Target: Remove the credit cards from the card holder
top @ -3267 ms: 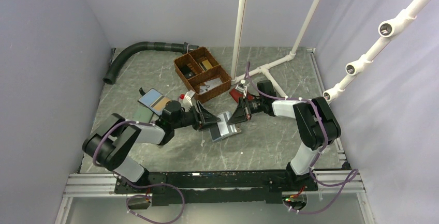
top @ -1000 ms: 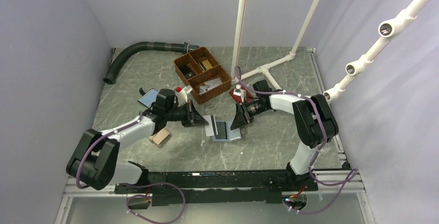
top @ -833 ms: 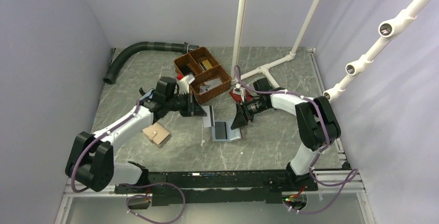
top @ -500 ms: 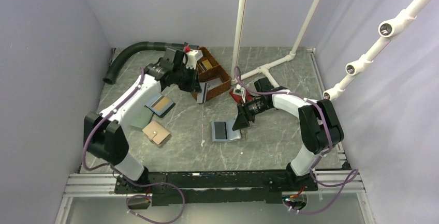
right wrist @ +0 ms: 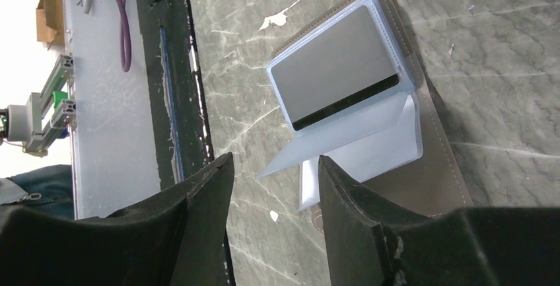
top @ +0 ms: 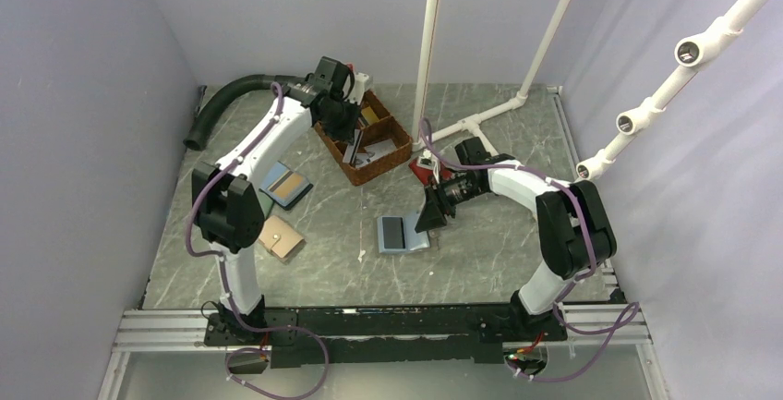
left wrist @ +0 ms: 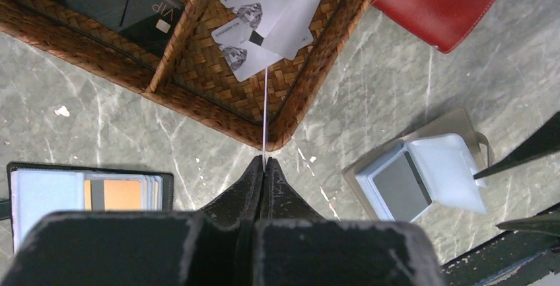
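Wicker basket (left wrist: 317,55), upper frame: the left gripper (left wrist: 264,166) pinches 1 credit card (left wrist: 265,111) edge-on above 2 white cards (left wrist: 277,8) printed "VIP", so release into that compartment looks due next. Lower right, the card holder (left wrist: 455,160) lies open with 1 grey card (right wrist: 337,81) in its slot. The right gripper (right wrist: 274,164) hangs over it, half-spread and empty.

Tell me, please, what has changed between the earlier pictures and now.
The left gripper pulled a card out of the holder and carried it, still pinched, left and back until it hung above the basket. The right gripper stayed beside the holder, and its jaws are open now. The holder still lies open, with a grey card left in it.
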Tool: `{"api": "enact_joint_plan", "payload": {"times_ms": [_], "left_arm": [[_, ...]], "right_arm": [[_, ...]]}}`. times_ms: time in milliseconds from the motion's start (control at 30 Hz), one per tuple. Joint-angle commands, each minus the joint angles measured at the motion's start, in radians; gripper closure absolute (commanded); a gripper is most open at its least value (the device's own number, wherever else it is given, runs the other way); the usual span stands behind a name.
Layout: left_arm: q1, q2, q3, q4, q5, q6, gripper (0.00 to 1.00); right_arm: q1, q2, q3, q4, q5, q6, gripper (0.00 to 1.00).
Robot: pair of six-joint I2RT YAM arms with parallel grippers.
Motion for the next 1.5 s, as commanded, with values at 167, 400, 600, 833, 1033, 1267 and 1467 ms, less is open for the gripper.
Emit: {"api": "enact_joint_plan", "payload": {"times_ms": [167,400,600,833,1033,1267,1467], "left_arm": [[-0.001,0.108,0.148,-0.030,-0.061,-0.001,1.00],[-0.003,0.195,0.242,-0.059,-0.104,0.013,1.00],[-0.011,0.257,0.300,-0.079,-0.133,0.016,1.00],[-0.026,0.301,0.324,-0.093,-0.154,0.020,1.00],[-0.032,0.328,0.344,-0.096,-0.155,0.018,0.95],[-0.039,0.355,0.365,-0.103,-0.148,0.003,0.88],[-0.041,0.362,0.367,-0.098,-0.096,-0.041,0.77]], "right_arm": [[-0.015,-0.036,0.005,0.007,-0.046,-0.026,0.47],[-0.015,-0.031,0.005,0.009,-0.049,-0.023,0.47],[-0.017,-0.029,0.006,0.009,-0.048,-0.023,0.47],[-0.017,-0.026,0.006,0.007,-0.050,-0.024,0.47],[-0.017,-0.025,0.007,0.006,-0.050,-0.025,0.47],[-0.017,-0.027,0.007,0.003,-0.050,-0.026,0.47],[-0.018,-0.029,0.007,0.000,-0.050,-0.030,0.47]]}}
